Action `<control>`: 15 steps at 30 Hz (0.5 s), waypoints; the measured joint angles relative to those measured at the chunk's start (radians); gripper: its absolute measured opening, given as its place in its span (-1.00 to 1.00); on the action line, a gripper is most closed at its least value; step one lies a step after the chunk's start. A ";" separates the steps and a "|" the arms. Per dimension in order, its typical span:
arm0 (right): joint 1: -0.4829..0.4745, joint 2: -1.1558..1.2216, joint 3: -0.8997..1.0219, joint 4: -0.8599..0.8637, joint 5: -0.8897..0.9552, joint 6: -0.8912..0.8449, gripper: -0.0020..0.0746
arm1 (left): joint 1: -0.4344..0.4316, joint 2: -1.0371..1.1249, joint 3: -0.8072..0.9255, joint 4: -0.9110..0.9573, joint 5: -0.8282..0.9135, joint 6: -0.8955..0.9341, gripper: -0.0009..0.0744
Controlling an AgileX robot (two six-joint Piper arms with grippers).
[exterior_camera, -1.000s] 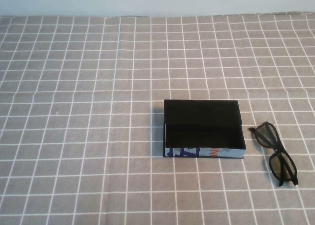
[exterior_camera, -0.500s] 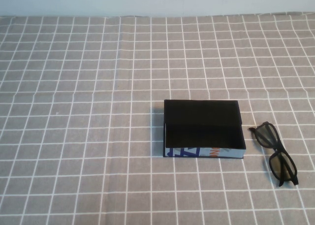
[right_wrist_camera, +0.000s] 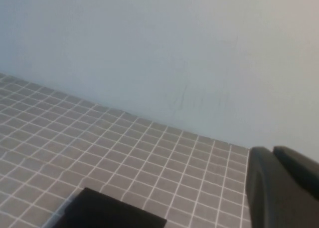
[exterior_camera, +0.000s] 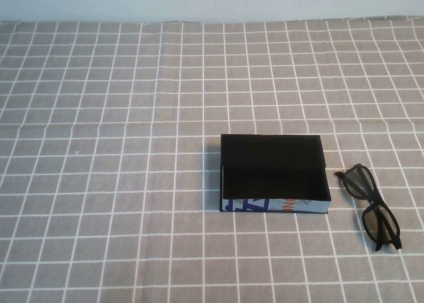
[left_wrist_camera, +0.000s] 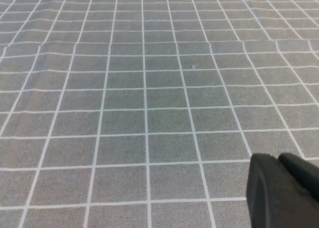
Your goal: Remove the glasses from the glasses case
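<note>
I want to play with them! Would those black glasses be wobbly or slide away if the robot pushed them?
The glasses lie flat on the checked cloth, right of the glasses case, so they probably won't roll. Their plastic frame looks light, so a push might spin them. Neither gripper, left or right, is near them.

Matte black rounded tool [left_wrist_camera: 284, 190] tips

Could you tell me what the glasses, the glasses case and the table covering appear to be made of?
The glasses look like glossy black plastic: thick moulded arms, slightly shiny dark lenses. The glasses case seems to be matte black card, judging by its thin flat walls and printed white front. The tablecloth looks like grey woven fabric with white grid lines, faintly creased. Left gripper and right gripper show only at the wrist views' edges.
</note>
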 joint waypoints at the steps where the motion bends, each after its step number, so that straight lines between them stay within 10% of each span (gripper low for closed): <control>1: 0.000 -0.017 0.026 -0.004 -0.008 0.000 -0.99 | 0.000 0.000 0.000 0.000 0.000 0.000 -0.99; 15: 0.000 -0.352 0.612 -0.187 -0.215 0.255 -0.99 | 0.000 0.000 0.000 0.000 0.000 0.000 -0.99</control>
